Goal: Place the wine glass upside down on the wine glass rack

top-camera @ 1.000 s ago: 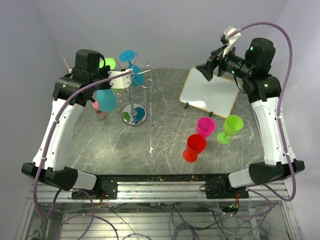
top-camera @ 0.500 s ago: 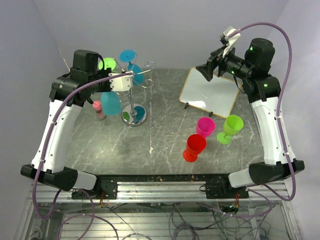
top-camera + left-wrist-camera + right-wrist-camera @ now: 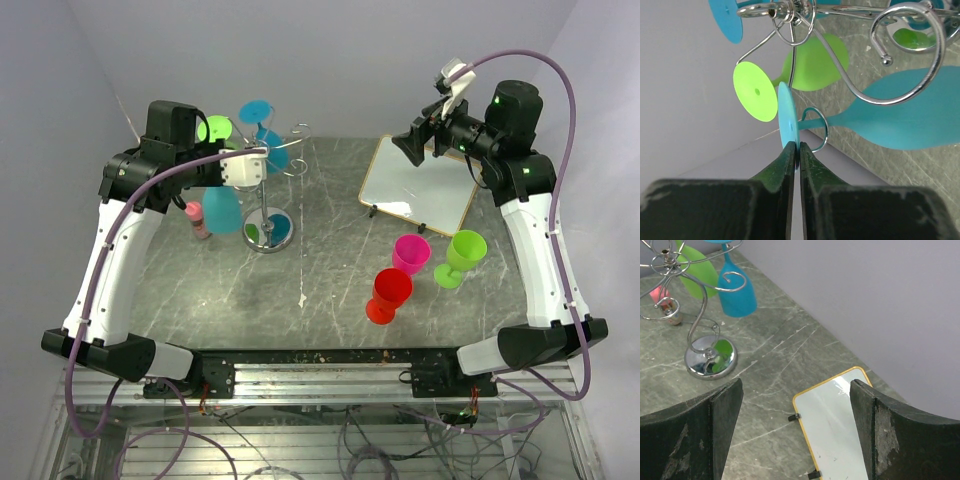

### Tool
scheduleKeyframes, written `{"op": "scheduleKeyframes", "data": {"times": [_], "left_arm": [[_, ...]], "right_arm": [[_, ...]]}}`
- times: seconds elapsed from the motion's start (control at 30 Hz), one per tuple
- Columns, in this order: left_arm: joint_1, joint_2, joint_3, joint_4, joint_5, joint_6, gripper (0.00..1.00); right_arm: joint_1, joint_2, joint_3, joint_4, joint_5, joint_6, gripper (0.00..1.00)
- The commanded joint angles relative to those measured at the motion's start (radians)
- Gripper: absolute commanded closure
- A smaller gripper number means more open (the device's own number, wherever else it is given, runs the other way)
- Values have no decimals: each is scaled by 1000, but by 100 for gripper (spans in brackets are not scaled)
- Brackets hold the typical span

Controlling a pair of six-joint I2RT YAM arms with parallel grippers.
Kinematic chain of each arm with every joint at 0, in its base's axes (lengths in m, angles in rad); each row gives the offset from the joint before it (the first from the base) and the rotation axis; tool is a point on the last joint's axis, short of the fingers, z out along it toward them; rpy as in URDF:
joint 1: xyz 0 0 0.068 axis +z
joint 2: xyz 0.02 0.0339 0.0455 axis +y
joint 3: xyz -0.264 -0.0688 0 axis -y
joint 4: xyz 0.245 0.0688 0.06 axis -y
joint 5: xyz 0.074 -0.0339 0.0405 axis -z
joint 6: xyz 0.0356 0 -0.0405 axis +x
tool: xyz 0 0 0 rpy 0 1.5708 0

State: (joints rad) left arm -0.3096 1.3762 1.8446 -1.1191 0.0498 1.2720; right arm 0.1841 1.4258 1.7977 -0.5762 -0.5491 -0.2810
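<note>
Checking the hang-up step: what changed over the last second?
The left gripper, pinching the blue glass by its foot, shifted it slightly toward the pole of the rack; the foot is still in the grip. The right gripper, open, edged a little left. On the table, the red glass, pink glass, green glass and board stayed put.

Top external: high behind arm bases, looking down on grey marbled counter. Left wrist: close against thin silver wire wine glass rack. Right wrist: far off, same rack shared.
</note>
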Motion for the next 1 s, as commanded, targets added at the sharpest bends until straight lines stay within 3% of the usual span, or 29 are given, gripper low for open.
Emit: {"op": "scheduleKeyframes", "data": {"times": [0.0, 0.97], "left_arm": [[-2, -6, 5, -36, 63, 16, 81], [-2, -22, -4, -124, 74, 57, 58]], "right_arm": [[-5, -10, 2, 10, 11, -17, 12], [-11, -34, -27, 7, 23, -44, 12]]}}
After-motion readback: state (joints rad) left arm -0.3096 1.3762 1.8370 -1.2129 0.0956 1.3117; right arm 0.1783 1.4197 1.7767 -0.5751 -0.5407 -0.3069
